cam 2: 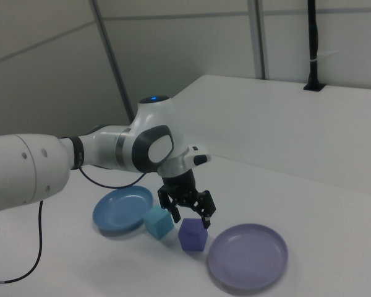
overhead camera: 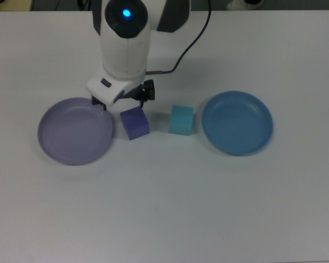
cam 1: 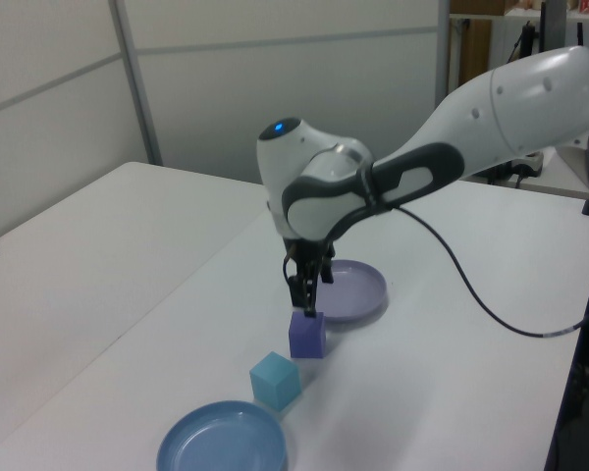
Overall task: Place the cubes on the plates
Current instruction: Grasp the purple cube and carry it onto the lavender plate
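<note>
A purple-blue cube [overhead camera: 134,123] [cam 1: 307,337] [cam 2: 193,235] and a light turquoise cube [overhead camera: 181,119] [cam 1: 276,381] [cam 2: 159,223] sit side by side between two plates. The lavender plate [overhead camera: 71,131] [cam 1: 358,294] [cam 2: 247,257] lies at the top view's left and the blue plate [overhead camera: 237,123] [cam 1: 222,442] [cam 2: 120,208] at the top view's right; both hold nothing. My gripper [overhead camera: 123,102] [cam 1: 304,299] [cam 2: 190,215] hangs open just above the purple-blue cube, its fingers spread wider than the cube and holding nothing.
Everything rests on a white table [overhead camera: 164,208]. The arm's black cable [overhead camera: 189,38] trails back toward the top view's far edge. In the left view a second white table [cam 1: 88,255] adjoins on the left view's left.
</note>
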`<action>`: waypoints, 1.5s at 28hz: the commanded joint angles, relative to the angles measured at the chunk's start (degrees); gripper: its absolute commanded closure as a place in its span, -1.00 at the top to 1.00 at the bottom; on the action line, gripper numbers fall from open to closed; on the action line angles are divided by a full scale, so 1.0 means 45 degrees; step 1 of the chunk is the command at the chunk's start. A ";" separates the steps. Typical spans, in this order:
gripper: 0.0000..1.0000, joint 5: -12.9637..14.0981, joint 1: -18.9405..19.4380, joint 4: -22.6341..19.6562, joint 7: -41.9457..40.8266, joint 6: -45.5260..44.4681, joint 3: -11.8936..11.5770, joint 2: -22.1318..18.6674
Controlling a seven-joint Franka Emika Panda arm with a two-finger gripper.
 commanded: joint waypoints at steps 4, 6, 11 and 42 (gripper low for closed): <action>1.00 -0.0355 0.0304 -0.0104 -0.0139 0.0505 -0.0044 0.0354; 1.00 -0.0433 0.0440 -0.0046 -0.0042 0.0699 -0.0044 0.0588; 1.00 -0.0979 0.0831 -0.0046 0.0757 0.1403 -0.0063 0.1174; -1.00 0.0074 -0.1297 0.1283 0.1326 0.0857 -0.0472 0.0783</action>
